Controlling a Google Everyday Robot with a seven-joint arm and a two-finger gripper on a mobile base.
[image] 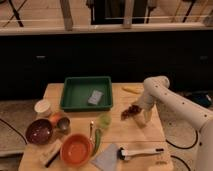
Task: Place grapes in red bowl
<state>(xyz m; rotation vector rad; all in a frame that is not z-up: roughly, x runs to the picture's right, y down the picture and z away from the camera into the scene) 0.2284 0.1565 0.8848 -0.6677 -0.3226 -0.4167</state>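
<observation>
The grapes, a small dark reddish-purple bunch, lie on the wooden table right of its middle. My gripper hangs from the white arm right beside them, low over the table on their right side. It stands open, and I cannot tell whether it touches the bunch. The red bowl, orange-red and empty, sits near the table's front edge to the left, well away from the gripper.
A green tray holding a grey sponge fills the back middle. A dark maroon bowl, a white cup and a small can stand left. A yellow piece, a green cup and a white brush lie nearby.
</observation>
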